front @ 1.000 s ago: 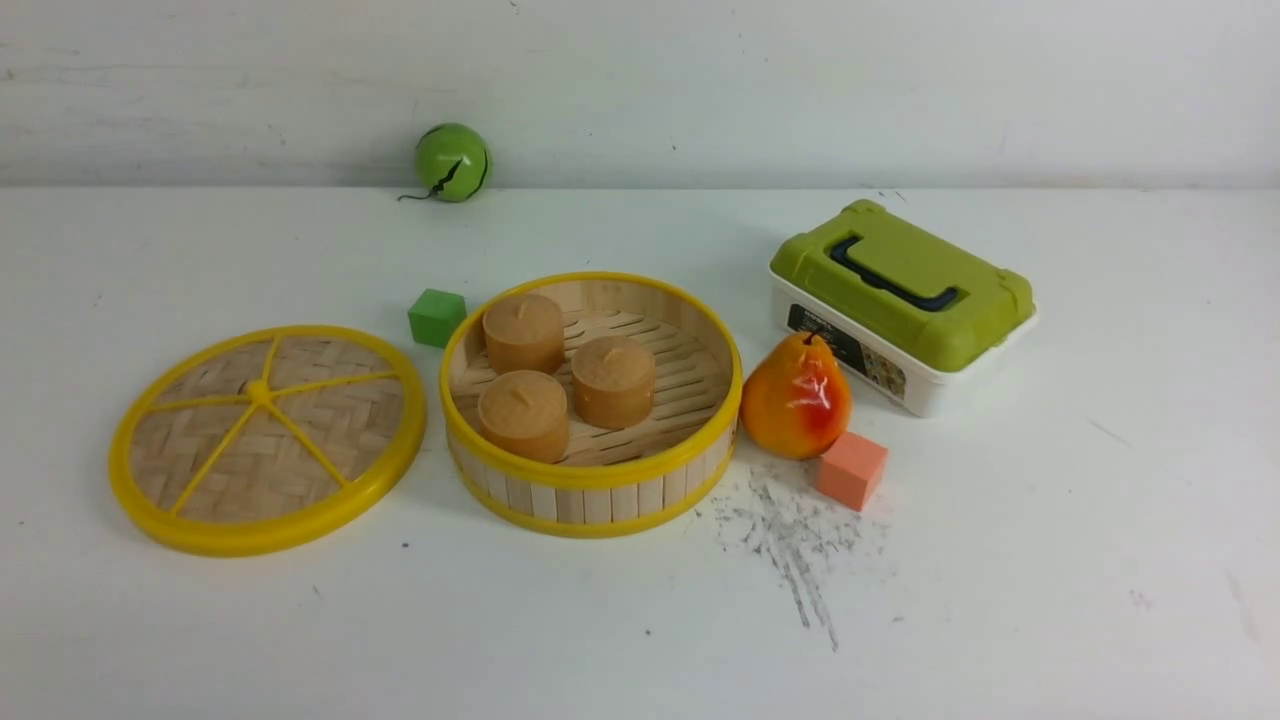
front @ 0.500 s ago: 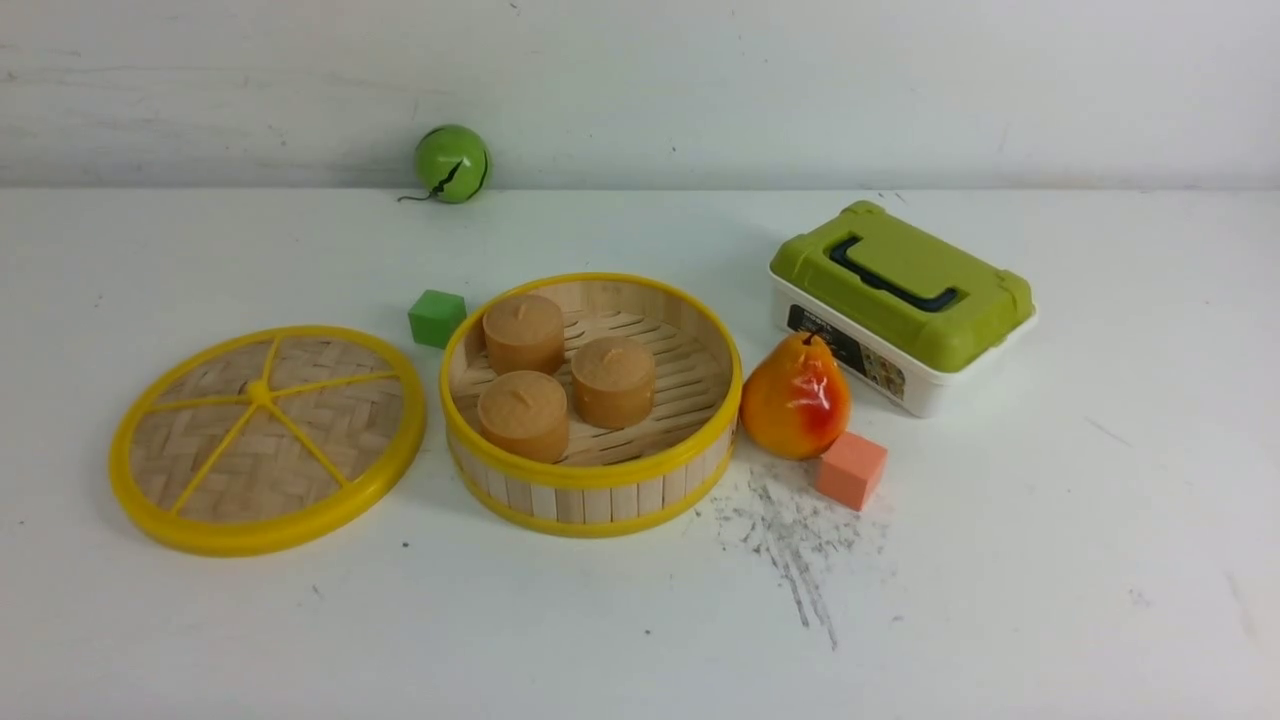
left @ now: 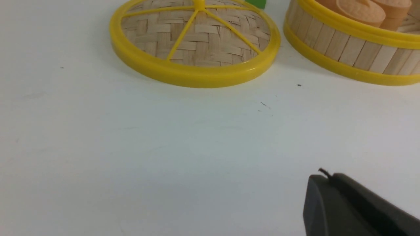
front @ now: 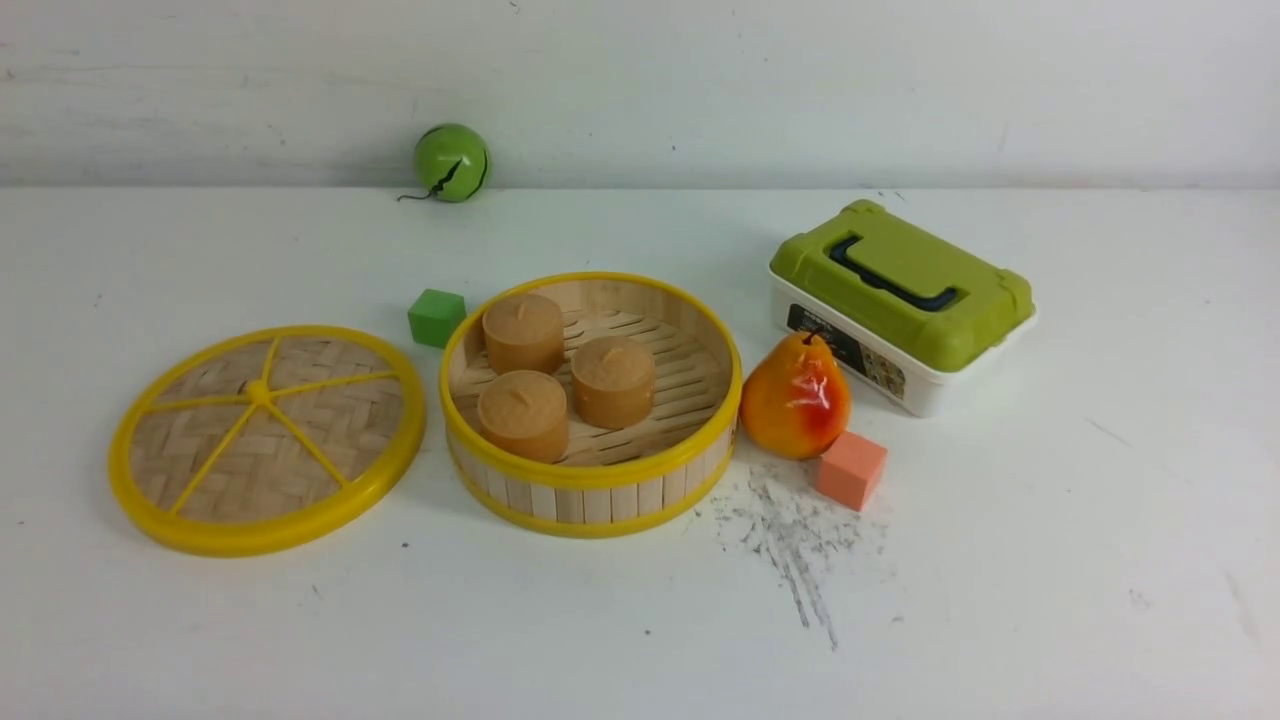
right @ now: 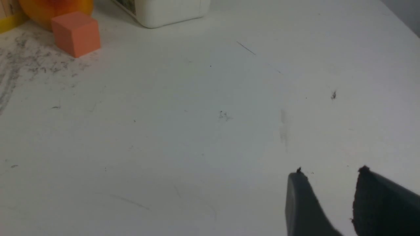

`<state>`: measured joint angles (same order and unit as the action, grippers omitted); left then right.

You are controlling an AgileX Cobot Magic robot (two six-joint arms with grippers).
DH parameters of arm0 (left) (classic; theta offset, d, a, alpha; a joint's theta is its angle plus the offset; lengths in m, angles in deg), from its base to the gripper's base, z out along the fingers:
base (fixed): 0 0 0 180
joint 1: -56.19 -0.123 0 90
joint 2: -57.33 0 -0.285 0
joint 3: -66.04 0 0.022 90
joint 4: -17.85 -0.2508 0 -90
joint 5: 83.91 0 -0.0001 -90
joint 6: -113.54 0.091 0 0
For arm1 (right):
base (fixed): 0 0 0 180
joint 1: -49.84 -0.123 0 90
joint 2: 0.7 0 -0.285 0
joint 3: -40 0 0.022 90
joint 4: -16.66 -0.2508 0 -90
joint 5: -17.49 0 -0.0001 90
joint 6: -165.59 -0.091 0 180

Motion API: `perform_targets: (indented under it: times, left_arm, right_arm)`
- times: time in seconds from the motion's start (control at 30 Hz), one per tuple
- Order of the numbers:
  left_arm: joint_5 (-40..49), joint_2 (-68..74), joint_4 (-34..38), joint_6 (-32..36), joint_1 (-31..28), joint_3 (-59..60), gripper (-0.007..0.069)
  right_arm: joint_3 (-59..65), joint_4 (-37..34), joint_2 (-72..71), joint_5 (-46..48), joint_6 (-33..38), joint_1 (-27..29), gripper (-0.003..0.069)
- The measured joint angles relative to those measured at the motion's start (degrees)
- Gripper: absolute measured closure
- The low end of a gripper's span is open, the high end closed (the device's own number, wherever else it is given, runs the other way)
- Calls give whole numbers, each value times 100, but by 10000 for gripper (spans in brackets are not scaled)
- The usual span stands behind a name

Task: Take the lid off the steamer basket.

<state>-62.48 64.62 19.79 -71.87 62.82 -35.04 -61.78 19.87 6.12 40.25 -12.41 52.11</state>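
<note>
The green ball (front: 453,163) sits at eleven o'clock, the green block (front: 437,318) nearer at ten. At two o'clock, the green-lidded white box (front: 905,300) stands beyond the orange pear (front: 797,398) and coral block (front: 852,470).

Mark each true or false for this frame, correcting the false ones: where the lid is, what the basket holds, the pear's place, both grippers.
1. The lid lies on the table, off the steamer basket. True.
2. The steamer basket holds four small tan pots. False: it holds three.
3. The pear stands to the right of the steamer basket. True.
4. The left gripper is clamped on the lid's rim. False: it is shut with nothing between its fingers, away from the lid.
5. The right gripper is open and holds nothing. True.
</note>
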Motion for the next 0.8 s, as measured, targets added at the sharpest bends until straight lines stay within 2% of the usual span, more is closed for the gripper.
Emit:
perform_targets:
  times: [0.8]
  left_arm:
    - [7, 0, 24, 0, 0, 0, 627]
  right_arm:
    - [0, 0, 0, 0, 0, 0, 419]
